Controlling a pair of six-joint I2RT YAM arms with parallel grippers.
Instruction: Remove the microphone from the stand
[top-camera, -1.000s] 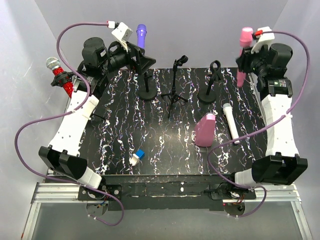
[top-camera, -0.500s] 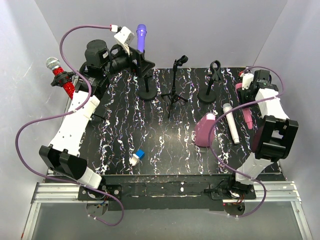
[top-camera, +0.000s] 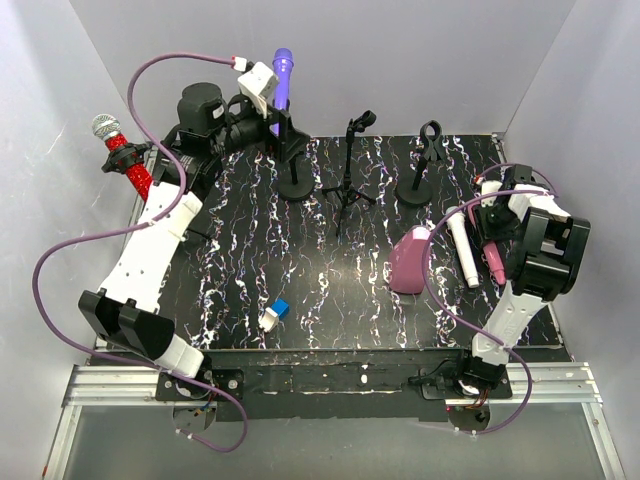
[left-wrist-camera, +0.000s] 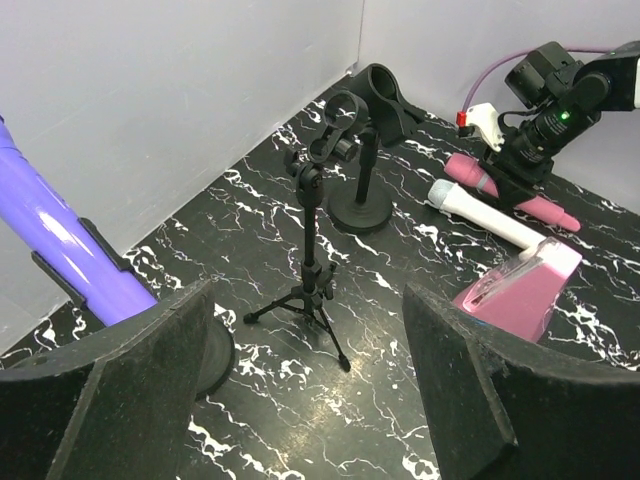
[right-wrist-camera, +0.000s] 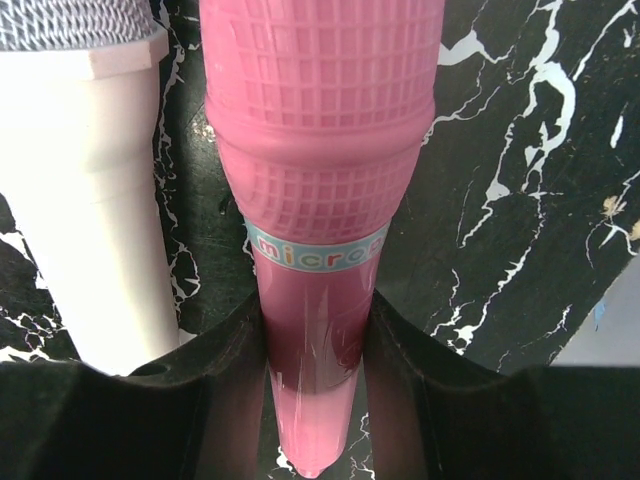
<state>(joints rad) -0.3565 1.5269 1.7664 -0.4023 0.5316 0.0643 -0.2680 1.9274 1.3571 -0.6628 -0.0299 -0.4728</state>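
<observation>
The microphone (right-wrist-camera: 320, 200) is pink; the table (top-camera: 330, 275), marbled black.

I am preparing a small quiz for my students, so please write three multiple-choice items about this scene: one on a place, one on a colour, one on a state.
1. Where is the pink plastic microphone? A in a glass cup; B beside the white plastic microphone; C on a wooden shelf.
2. What colour is the microphone in the black round-base stand by the left gripper? A green; B yellow; C purple.
3. How is the right gripper? A shut on the pink plastic microphone; B open and empty; C out of view.
Key: 1 B, they lie side by side; 2 C, the purple microphone stands there; 3 A, both fingers press its handle.
</observation>
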